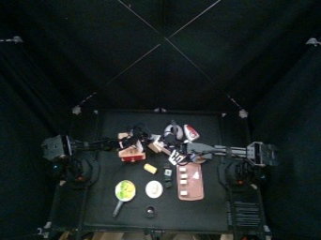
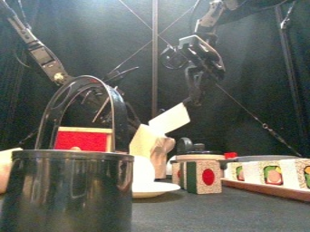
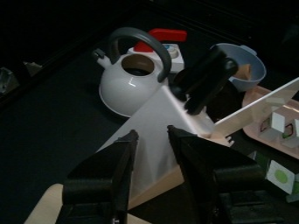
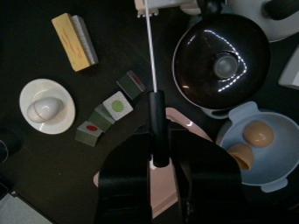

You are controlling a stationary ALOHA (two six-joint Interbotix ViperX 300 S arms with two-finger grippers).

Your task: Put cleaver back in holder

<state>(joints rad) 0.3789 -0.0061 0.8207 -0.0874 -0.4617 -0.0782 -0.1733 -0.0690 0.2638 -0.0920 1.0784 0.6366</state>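
- Between the right gripper's (image 4: 156, 140) fingers, in the right wrist view, sits the black handle of the cleaver (image 4: 155, 105); the fingers pinch it from both sides. The blade shows edge-on as a thin pale line running away from the gripper. Below and beside it lie a black pan (image 4: 222, 57), a blue bowl (image 4: 274, 162) with an egg in it, a white plate (image 4: 24, 92) with another egg, and a yellow block (image 4: 73, 39).
- Left wrist view: the left gripper's (image 3: 158, 140) fingers are spread, and I can see nothing clamped between them. The holder's broad pale side slants down into the gap between them, as seen from here. A white kettle (image 3: 122, 87) stands beyond the holder.
- Front view: the cleaver hangs tilted under the right gripper, handle up and blade slanting down to the left. The holder (image 2: 82, 140), a tan wooden block, stands just under the blade, to the right of the arched handle of a dark pot (image 2: 67, 190). Whether the blade touches the holder, I cannot tell.
- Top view: both grippers meet near the table's (image 1: 88, 211) middle. The holder is just by the left one, and the cleaver is between the two.
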